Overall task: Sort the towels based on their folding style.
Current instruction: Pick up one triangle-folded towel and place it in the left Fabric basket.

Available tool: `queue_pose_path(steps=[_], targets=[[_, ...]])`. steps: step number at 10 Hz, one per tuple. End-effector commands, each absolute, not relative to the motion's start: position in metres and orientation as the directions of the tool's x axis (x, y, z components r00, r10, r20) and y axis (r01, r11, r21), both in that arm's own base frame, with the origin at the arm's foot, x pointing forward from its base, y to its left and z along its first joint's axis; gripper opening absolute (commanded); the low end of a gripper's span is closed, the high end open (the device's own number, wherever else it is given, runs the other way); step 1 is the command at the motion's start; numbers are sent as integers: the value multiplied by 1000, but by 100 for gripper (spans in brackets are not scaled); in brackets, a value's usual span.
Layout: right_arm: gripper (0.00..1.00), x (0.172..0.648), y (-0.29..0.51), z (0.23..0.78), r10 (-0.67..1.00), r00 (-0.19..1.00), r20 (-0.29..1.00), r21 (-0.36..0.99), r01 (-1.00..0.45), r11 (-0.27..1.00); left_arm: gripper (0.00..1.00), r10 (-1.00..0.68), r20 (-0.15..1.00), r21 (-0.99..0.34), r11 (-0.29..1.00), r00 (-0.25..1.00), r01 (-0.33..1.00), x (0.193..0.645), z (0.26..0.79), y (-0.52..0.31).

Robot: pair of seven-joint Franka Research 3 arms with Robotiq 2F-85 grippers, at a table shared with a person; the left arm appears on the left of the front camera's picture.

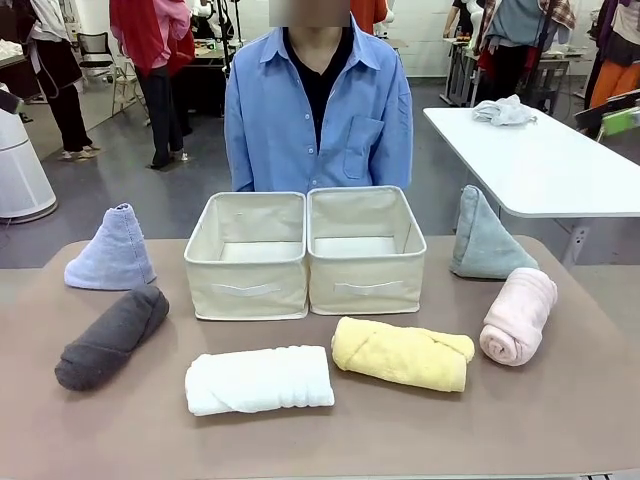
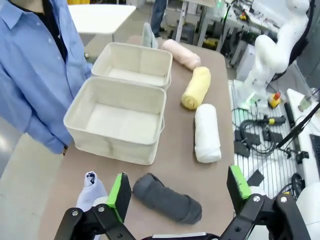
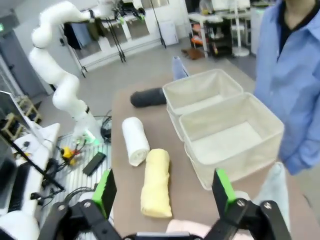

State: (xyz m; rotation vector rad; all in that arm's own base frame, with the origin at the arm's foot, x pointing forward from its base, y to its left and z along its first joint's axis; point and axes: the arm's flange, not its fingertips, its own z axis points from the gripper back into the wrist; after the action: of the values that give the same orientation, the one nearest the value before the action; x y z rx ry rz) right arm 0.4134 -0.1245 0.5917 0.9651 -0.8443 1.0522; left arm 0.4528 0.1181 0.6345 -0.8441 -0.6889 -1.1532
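Beige boxes (image 1: 247,290) touch — towels (image 1: 400,353) lie beside and before them.

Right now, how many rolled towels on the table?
4. Dark grey roll at the near left, white roll near centre-left, yellow roll near centre-right, pink roll at the right. No others visible.

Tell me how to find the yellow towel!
Find the right-hand beige box in the middle of the table. In front of it, on the robot's side, lies the yellow towel, rolled like a log. Its neighbours, the white roll and pink roll, share the shape but not the colour.
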Motion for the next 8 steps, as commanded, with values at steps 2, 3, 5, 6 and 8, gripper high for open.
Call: queue_pose_path(steps=[2, 3, 5, 6, 8], targets=[[100, 409, -133, 603, 317, 253, 914, 194, -959, 207, 100, -388, 887, -192, 181, 249, 965, 457, 634, 149], [100, 406, -133, 603, 318, 250, 915, 189, -959, 209, 100, -355, 902, -180, 209, 246, 961, 452, 632, 160], [100, 402, -133, 603, 326, 252, 911, 187, -958, 218, 100, -330, 910, -152, 295, 250, 943, 446, 622, 181], [100, 401, -132, 603, 333, 267, 904, 194, -952, 236, 100, -320, 914, -141, 328, 251, 934, 444, 621, 189], [100, 400, -128, 606, 341, 275, 899, 203, -951, 232, 100, -358, 895, -125, 368, 265, 921, 437, 619, 189]])
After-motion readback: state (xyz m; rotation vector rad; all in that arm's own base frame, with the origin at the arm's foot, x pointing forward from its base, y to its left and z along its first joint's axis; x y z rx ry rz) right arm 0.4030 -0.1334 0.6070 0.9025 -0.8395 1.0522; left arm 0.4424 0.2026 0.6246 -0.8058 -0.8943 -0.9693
